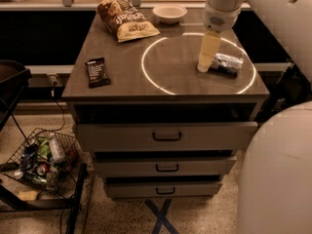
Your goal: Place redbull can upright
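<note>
The redbull can (226, 64) lies on its side on the right part of the cabinet top (122, 77), inside a bright ring of light (146, 74). It is silver and dark blue. My gripper (204, 66) hangs from the white wrist (218, 14) and reaches down toward the can's left end, still well above the tabletop. It does not hold the can.
A snack bag (125, 18) and a white bowl (169, 12) sit at the back of the top. A dark snack bar (97, 71) lies at the left front. The top drawer (165, 134) is slightly open. A wire basket (41, 162) stands on the floor left. My arm's bulk (278, 174) fills the lower right.
</note>
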Tool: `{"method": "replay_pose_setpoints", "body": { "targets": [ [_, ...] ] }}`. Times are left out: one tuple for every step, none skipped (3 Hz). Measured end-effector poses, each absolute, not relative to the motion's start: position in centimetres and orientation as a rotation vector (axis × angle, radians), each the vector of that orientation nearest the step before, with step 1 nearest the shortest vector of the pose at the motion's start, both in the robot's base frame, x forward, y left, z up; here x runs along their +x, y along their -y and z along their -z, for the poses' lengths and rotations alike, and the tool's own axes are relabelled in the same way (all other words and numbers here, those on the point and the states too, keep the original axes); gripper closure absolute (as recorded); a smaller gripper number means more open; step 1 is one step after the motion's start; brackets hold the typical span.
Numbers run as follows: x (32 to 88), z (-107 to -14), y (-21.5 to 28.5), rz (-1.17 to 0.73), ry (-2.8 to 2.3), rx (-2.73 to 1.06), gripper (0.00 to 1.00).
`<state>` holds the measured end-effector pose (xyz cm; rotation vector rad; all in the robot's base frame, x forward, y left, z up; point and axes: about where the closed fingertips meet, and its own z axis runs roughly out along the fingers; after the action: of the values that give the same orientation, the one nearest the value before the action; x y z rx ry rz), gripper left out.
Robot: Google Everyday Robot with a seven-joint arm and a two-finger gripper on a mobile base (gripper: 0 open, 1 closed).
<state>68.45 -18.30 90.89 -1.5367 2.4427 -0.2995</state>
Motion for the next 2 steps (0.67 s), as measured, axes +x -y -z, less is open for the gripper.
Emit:
{"method": "replay_pose_setpoints", "body": {
  "targets": [
    [69.8,-88.0,19.9,0.257,-2.496,-1.501,0.0],
    [70.7,-86.9,21.0,0.245,-2.517,-1.48,0.0]
  ]
}}
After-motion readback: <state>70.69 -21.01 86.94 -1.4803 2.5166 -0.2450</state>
